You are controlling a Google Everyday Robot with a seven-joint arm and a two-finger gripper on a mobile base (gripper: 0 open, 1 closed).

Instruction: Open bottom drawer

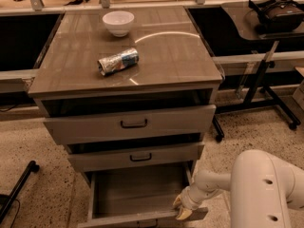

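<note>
The bottom drawer (135,194) of the grey-beige cabinet is pulled well out, showing a plain grey box inside. Its front edge (142,217) lies at the bottom of the view, and its dark handle is cut off there. My gripper (181,208) is at the right end of the drawer front, with its pale fingertips (183,214) against the top edge. The white arm (266,189) reaches in from the lower right. The middle drawer (137,156) and top drawer (133,124) stand slightly out.
On the cabinet top (180,56) lie a white bowl (118,23) and a crushed silver can (118,61). A side table with a headset (278,11) stands at the right, its wheeled legs (280,113) on the speckled floor. A dark stand leg (19,189) is at the left.
</note>
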